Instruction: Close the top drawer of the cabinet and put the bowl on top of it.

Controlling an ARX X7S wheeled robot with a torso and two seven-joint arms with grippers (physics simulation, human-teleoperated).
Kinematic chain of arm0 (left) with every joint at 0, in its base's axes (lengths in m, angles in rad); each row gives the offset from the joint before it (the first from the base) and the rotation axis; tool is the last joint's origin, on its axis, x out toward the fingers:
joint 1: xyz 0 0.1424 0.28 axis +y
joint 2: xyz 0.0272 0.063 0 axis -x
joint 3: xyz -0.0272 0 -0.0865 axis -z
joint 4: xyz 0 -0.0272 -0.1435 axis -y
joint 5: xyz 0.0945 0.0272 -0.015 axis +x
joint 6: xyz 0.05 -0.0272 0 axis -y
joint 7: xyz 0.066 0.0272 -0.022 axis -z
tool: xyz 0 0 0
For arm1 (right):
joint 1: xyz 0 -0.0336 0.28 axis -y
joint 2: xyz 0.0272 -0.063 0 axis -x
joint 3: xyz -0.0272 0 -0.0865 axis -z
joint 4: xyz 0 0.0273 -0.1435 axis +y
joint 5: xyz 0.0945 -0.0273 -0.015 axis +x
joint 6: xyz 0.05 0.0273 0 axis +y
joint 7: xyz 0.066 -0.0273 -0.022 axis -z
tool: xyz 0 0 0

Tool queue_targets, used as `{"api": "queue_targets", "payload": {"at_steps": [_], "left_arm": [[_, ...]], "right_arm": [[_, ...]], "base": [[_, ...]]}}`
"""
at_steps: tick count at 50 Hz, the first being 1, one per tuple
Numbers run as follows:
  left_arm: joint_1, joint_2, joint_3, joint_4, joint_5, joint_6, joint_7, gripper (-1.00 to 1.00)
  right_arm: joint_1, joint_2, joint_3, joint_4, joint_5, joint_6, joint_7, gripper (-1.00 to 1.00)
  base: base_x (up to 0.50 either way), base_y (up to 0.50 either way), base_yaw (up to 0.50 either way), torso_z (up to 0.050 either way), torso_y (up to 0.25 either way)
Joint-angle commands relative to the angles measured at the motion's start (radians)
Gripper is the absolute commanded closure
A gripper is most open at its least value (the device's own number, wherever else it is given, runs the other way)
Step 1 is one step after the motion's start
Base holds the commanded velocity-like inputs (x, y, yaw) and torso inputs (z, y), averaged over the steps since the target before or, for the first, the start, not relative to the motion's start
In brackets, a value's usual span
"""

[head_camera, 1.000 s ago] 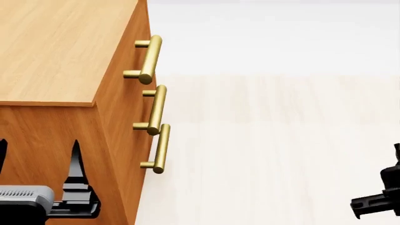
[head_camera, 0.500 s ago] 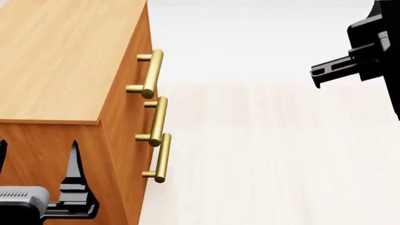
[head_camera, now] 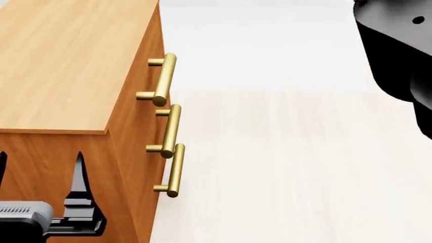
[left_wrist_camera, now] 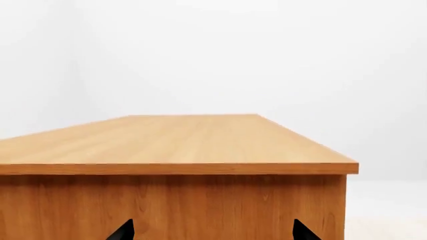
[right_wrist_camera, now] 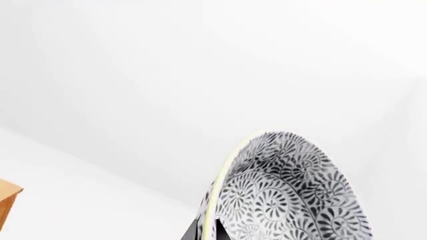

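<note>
My right jaws are pinched on the rim of the bowl (right_wrist_camera: 287, 195); my left jaws stand apart with nothing between them.

In the left wrist view, the two dark tips of my left gripper (left_wrist_camera: 212, 232) poke up at the bottom edge of the frame, well separated. Behind them the cabinet (left_wrist_camera: 173, 150) fills the lower half, its flat top running away toward the centre with nothing standing on it.

In the head view, the cabinet takes the left side of the frame. Its three brass handles stack down the middle-left, and the top drawer (head_camera: 145, 66) looks flush with the two below, so I judge it shut. One finger (head_camera: 80, 174) of my left gripper stands at the lower left against the cabinet's side wall. My right arm is a dark mass at the upper right; neither its gripper nor the bowl shows here.

In the right wrist view, the bowl fills the lower right of the frame, tipped on edge so its patterned wall faces the camera and its thin pale rim runs up the left of it. A dark finger (right_wrist_camera: 192, 231) of my right gripper (right_wrist_camera: 205, 234) shows at the bottom edge beside that rim.

I judge the bowl stiff, glazed and slick, fairly heavy for a one-sided rim pinch, and breakable. It should be levelled and lowered softly onto the cabinet top before I let go.
</note>
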Motion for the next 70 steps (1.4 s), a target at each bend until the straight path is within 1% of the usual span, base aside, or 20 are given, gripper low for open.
{"api": "queue_targets", "payload": {"at_steps": [1, 8, 11, 18, 21, 24, 25, 32, 33, 36, 37, 40, 41, 43, 47, 58, 70], "left_arm": [[0.005, -0.004, -0.002, -0.004, 0.004, 0.032, 0.004, -1.00], [0.018, -0.010, -0.024, 0.004, -0.055, 0.039, 0.027, -1.00], [0.014, -0.012, -0.027, 0.003, -0.062, 0.035, 0.029, -1.00], [0.007, -0.014, -0.022, 0.009, -0.066, 0.022, 0.027, -1.00], [0.003, -0.011, -0.023, -0.002, -0.073, 0.025, 0.032, -1.00], [0.002, -0.010, -0.024, -0.003, -0.077, 0.026, 0.033, -1.00], [0.001, -0.010, -0.025, -0.001, -0.082, 0.021, 0.031, -1.00], [0.007, -0.011, -0.032, -0.003, -0.089, 0.021, 0.024, -1.00], [0.009, -0.012, -0.027, -0.006, -0.078, 0.029, 0.025, -1.00], [0.006, -0.013, -0.028, -0.007, -0.074, 0.014, 0.012, -1.00], [0.011, -0.015, -0.026, -0.006, -0.070, 0.017, 0.013, -1.00], [0.010, -0.015, -0.028, -0.010, -0.073, 0.013, 0.011, -1.00], [0.009, -0.015, -0.028, -0.004, -0.076, 0.007, 0.008, -1.00], [0.002, -0.017, -0.023, 0.006, -0.080, -0.010, 0.006, -1.00], [-0.012, -0.019, -0.030, 0.013, -0.092, -0.025, 0.003, -1.00], [-0.002, -0.021, -0.026, -0.003, -0.090, -0.008, 0.008, -1.00], [0.003, -0.024, -0.037, -0.009, -0.098, 0.003, 0.007, -1.00]], "right_arm": [[0.151, -0.165, -0.017, 0.172, -0.073, 0.001, -0.047, 1.00], [0.237, -0.296, 0.007, 0.351, -0.092, -0.024, -0.049, 1.00], [0.252, -0.325, 0.000, 0.384, -0.100, -0.027, -0.055, 1.00], [0.290, -0.408, -0.035, 0.501, -0.143, -0.068, -0.097, 1.00], [0.310, -0.467, -0.070, 0.561, -0.172, -0.099, -0.137, 1.00], [0.322, -0.505, -0.082, 0.601, -0.183, -0.115, -0.151, 1.00], [0.335, -0.539, -0.087, 0.633, -0.192, -0.125, -0.155, 1.00], [0.371, -0.642, -0.080, 0.725, -0.196, -0.152, -0.122, 1.00], [0.384, -0.651, -0.108, 0.740, -0.154, -0.171, -0.096, 1.00], [0.437, -0.652, -0.277, 0.784, 0.039, -0.272, -0.035, 1.00], [0.466, -0.652, -0.377, 0.792, 0.145, -0.327, -0.014, 1.00], [0.532, -0.652, -0.607, 0.806, 0.361, -0.461, 0.011, 1.00], [0.548, -0.652, -0.669, 0.799, 0.419, -0.500, 0.012, 1.00], [0.562, -0.652, -0.732, 0.798, 0.483, -0.548, 0.014, 1.00], [0.556, -0.652, -0.758, 0.749, 0.516, -0.587, 0.025, 1.00], [0.480, -0.652, -0.760, 0.597, 0.467, -0.588, 0.031, 1.00], [0.408, -0.652, -0.756, 0.516, 0.381, -0.585, -0.036, 1.00]], "base": [[0.00, 0.00, 0.00, 0.000, 0.000], [0.00, 0.00, 0.00, 0.005, 0.075], [0.00, 0.00, 0.00, 0.016, 0.219], [0.00, 0.00, 0.00, 0.016, 0.220], [0.00, 0.00, 0.00, 0.016, 0.221], [0.00, 0.00, 0.00, 0.016, 0.237], [0.00, 0.00, 0.00, 0.016, 0.244], [0.00, 0.00, 0.00, 0.015, 0.250], [0.00, 0.00, 0.00, 0.013, 0.250], [0.00, 0.00, 0.00, 0.003, 0.078], [0.00, 0.00, 0.00, 0.000, 0.000], [0.00, 0.00, 0.00, 0.000, 0.000], [0.00, 0.00, 0.00, 0.000, 0.000], [0.00, 0.00, 0.00, 0.000, 0.000], [0.00, 0.00, 0.00, 0.000, 0.000], [0.00, 0.00, 0.00, 0.000, 0.000], [0.00, 0.00, 0.00, 0.000, 0.000]]}}
